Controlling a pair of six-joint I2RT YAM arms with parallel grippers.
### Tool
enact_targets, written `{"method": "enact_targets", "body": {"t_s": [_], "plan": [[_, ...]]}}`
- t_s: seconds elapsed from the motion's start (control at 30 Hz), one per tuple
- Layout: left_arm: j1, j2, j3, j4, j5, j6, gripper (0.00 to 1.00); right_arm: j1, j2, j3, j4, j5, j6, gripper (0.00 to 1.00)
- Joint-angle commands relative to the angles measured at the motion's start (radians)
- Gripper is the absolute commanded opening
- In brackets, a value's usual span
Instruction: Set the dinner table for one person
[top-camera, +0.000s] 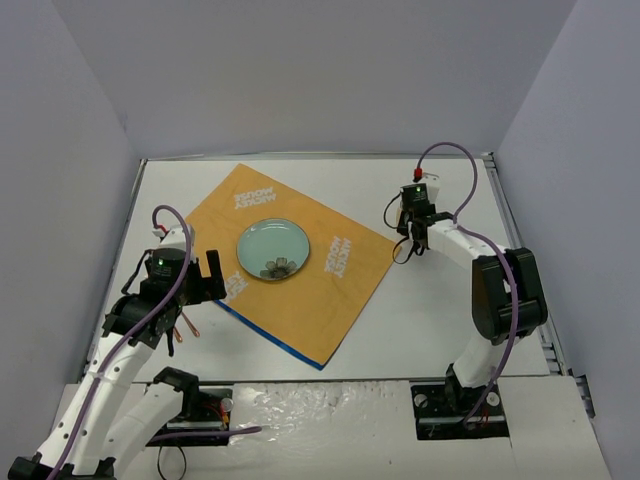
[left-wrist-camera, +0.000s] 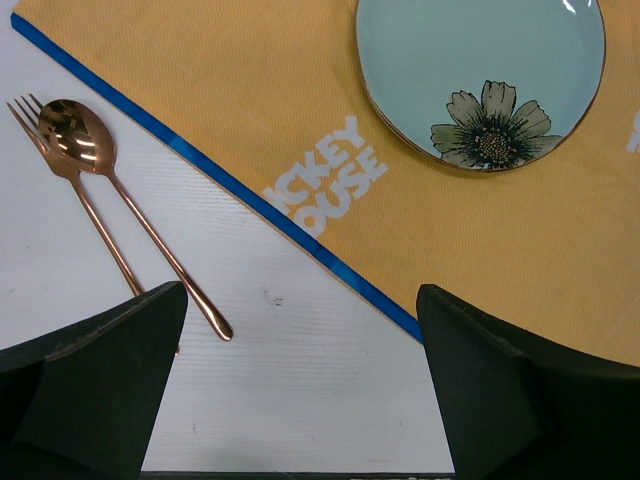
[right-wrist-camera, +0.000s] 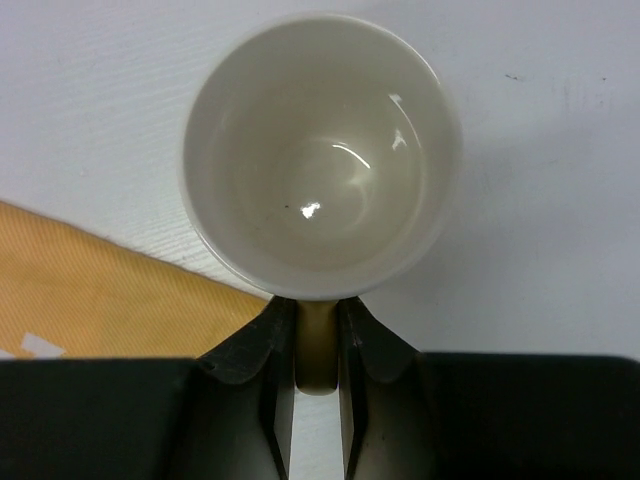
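Note:
The white dinner table (top-camera: 430, 320) carries an orange, blue-edged cloth (top-camera: 300, 270) with a pale blue flowered plate (top-camera: 272, 250) on it. My right gripper (right-wrist-camera: 318, 350) is shut on the handle of a cream cup (right-wrist-camera: 320, 150), which stands upright over bare table just past the cloth's corner (right-wrist-camera: 100, 290). In the top view this gripper (top-camera: 413, 232) hides the cup. My left gripper (top-camera: 200, 285) is open and empty above the cloth's near left edge. A copper spoon (left-wrist-camera: 80, 140) and fork (left-wrist-camera: 30, 115) lie side by side on the table, left of the left gripper (left-wrist-camera: 300, 400).
Pale lavender walls (top-camera: 60, 200) close the table on the left, far and right sides. The spoon and fork also show in the top view (top-camera: 185, 325) near the left arm. The plate (left-wrist-camera: 480, 80) lies ahead and right of the left gripper.

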Motion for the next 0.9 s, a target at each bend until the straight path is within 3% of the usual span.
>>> {"method": "enact_targets", "body": {"t_s": [0.0,0.5,0.63,0.87], "plan": [[0.007,-0.003,0.01,0.035,-0.016,-0.003,0.97,-0.008,-0.009,0.033,0.068,0.027,-0.036,0.02],[0.007,0.0,0.01,0.04,-0.016,-0.003,0.97,0.011,-0.332,-0.059,0.131,-0.095,-0.224,0.0],[0.007,0.003,0.009,0.042,-0.014,-0.002,0.97,0.061,-0.418,-0.099,0.132,-0.142,-0.242,0.0],[0.007,0.004,0.01,0.039,-0.017,-0.003,0.97,0.212,-0.43,-0.153,0.148,-0.113,-0.178,0.0]]}}
